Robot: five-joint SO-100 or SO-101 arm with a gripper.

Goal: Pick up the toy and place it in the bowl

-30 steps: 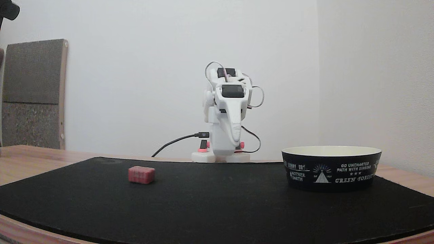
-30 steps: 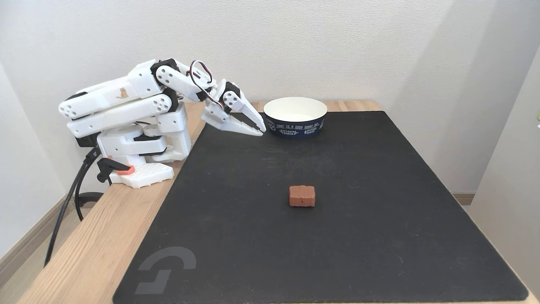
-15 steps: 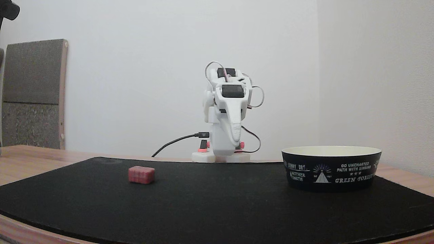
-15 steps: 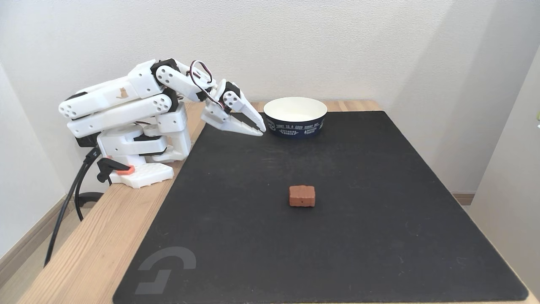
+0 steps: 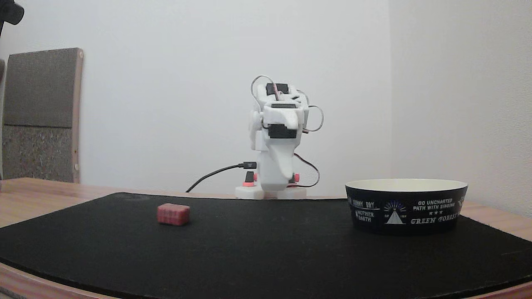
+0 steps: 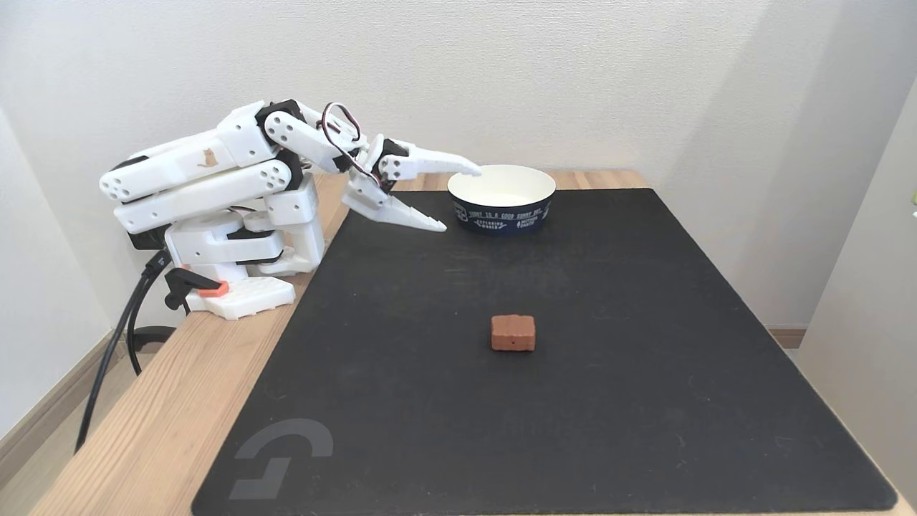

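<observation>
We saw the white arm [image 6: 208, 179] folded low over its base at the 9 o'clock edge of the black mat [image 6: 573, 401] in a fixed view. Its gripper [image 6: 458, 199] was spread wide and held nothing: the upper finger pointed almost level toward the bowl [image 6: 501, 215], and the lower finger pointed down toward the mat. The tip of the upper finger overlapped the rim of the bowl in this view, but stood well apart from it.

The toy [image 6: 513, 333], a small red-pink block, lay flat on the mat near its centre, well apart from the gripper, at about 6 o'clock from the bowl. The bowl stood upright on the mat at its 12 o'clock edge, with a cream inside and a dark outside with white text.

In a fixed view from low in front, the gripper [image 5: 282, 168] hung before the arm [image 5: 276, 124]. The toy [image 5: 173, 214] was at 9 o'clock from it on the mat [image 5: 266, 257], and the bowl [image 5: 406, 206] at 3 o'clock. A black cable [image 5: 216, 174] ran from the arm's base. The mat lay on a wooden table [image 6: 165, 401].
</observation>
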